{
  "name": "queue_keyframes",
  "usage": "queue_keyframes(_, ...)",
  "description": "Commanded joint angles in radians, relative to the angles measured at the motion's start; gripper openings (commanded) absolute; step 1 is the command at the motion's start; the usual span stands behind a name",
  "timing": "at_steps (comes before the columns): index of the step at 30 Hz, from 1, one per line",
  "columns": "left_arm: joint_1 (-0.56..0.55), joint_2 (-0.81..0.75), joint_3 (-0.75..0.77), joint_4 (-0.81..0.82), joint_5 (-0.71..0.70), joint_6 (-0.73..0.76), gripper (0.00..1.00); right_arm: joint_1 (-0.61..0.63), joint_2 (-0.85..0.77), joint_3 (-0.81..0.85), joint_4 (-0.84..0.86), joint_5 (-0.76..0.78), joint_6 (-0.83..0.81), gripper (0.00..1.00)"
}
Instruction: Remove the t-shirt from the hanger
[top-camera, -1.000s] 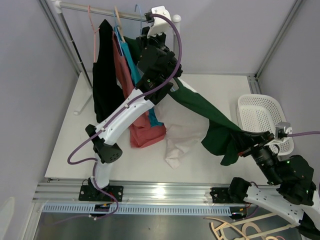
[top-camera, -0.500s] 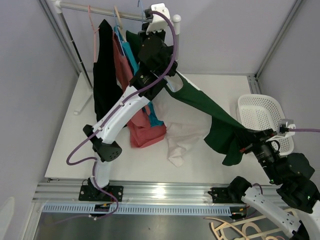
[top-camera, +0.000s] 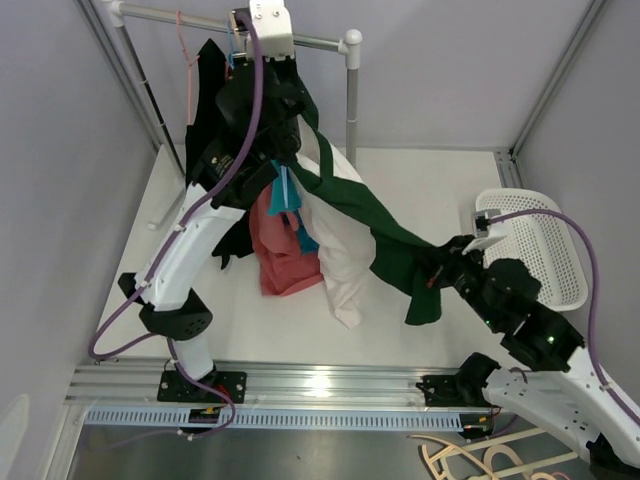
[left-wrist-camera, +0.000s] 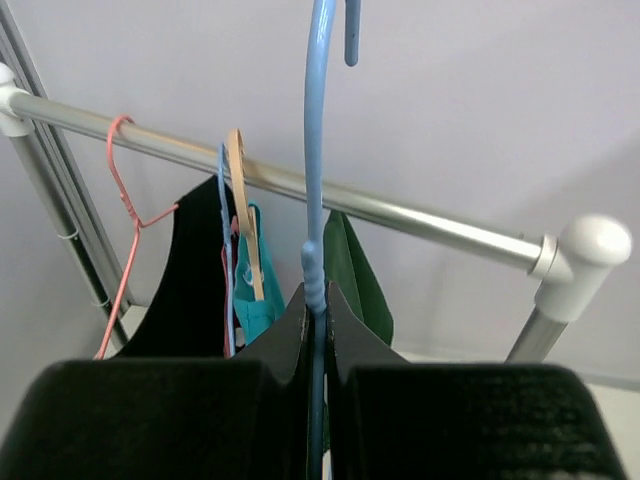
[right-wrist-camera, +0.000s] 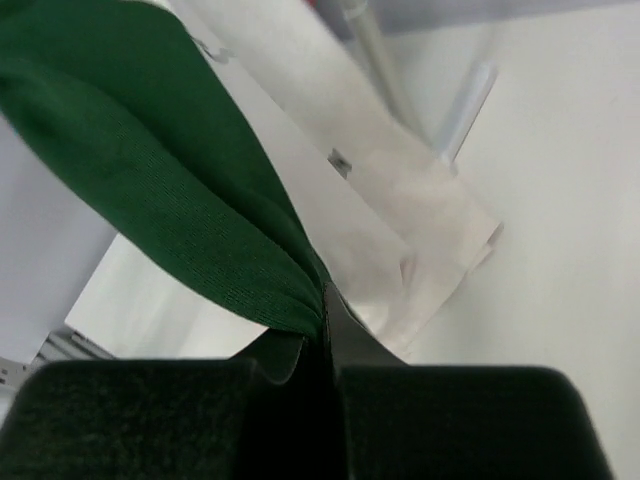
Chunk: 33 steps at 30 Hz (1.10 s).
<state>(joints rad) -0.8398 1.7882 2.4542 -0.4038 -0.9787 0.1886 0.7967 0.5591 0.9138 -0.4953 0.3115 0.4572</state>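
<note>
1. The left gripper (left-wrist-camera: 316, 300) is closed tight on the stem of a blue hanger (left-wrist-camera: 318, 150), just below its hook. The left arm reaches high, up to the clothes rail (left-wrist-camera: 420, 222) at the back of the table (top-camera: 420, 170).
2. From the left wrist, the blue hook rises in front of the rail and runs out of the top of the view. Whether it rests on the rail cannot be told.
3. The right gripper (right-wrist-camera: 325, 305) is pinched closed on a fold of the green t-shirt (top-camera: 400, 250), with the cloth bunched between its fingers.
4. The green t-shirt stretches as a long diagonal band. Its upper end is at the blue hanger by the left arm, and its lower end is at the right gripper, over the right half of the table. A loose end of the shirt hangs down below the right gripper.
5. A white garment (top-camera: 335, 260) hangs under the green shirt, and its lower end reaches down toward the table.
6. To the left along the rail hang a black garment (top-camera: 205, 110), a teal garment (top-camera: 285, 195) and a salmon garment (top-camera: 285, 265). The salmon one trails down to the table.
7. A pink wire hanger (left-wrist-camera: 120, 200) and a wooden hanger (left-wrist-camera: 245, 210) are hooked over the rail, with the pink one furthest left.
8. A white basket (top-camera: 560, 260) sits at the right edge of the table, just beyond the right arm.
</note>
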Motion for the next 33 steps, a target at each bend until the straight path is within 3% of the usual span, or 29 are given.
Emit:
queue_keyframes(1, 0.004, 0.01, 0.104, 0.063, 0.032, 0.045, 0.01, 0.004, 0.019, -0.075, 0.077, -0.083, 0.07, 0.0)
queue_keyframes(5, -0.018, -0.071, 0.054, -0.094, 0.13, -0.104, 0.01, -0.002, 0.031, -0.083, 0.081, -0.023, 0.057, 0.0)
queue_keyframes(8, -0.047, -0.194, -0.081, -0.182, 0.237, -0.262, 0.01, -0.043, 0.094, -0.034, 0.112, -0.038, 0.026, 0.0)
queue_keyframes(13, -0.22, -0.392, -0.398, -0.199, 0.167, -0.319, 0.01, -0.065, 0.273, 0.097, 0.188, -0.109, -0.015, 0.0)
queue_keyframes(18, -0.28, -0.562, -0.518, -0.362, 0.215, -0.489, 0.01, -0.112, 0.386, 0.233, 0.216, -0.115, -0.054, 0.0)
queue_keyframes(21, -0.303, -0.676, -0.706, -0.331, 0.231, -0.514, 0.01, -0.187, 0.415, 0.293, 0.213, -0.146, -0.068, 0.0)
queue_keyframes(24, -0.305, -0.733, -0.799, -0.342, 0.247, -0.537, 0.01, -0.261, 0.453, 0.408, 0.186, -0.187, -0.084, 0.0)
queue_keyframes(31, -0.303, -0.857, -0.942, -0.342, 0.268, -0.561, 0.01, -0.451, 0.568, 0.707, 0.161, -0.121, -0.167, 0.0)
queue_keyframes(33, -0.305, -0.869, -0.978, -0.342, 0.265, -0.566, 0.01, -0.508, 0.643, 0.86, 0.144, -0.123, -0.17, 0.0)
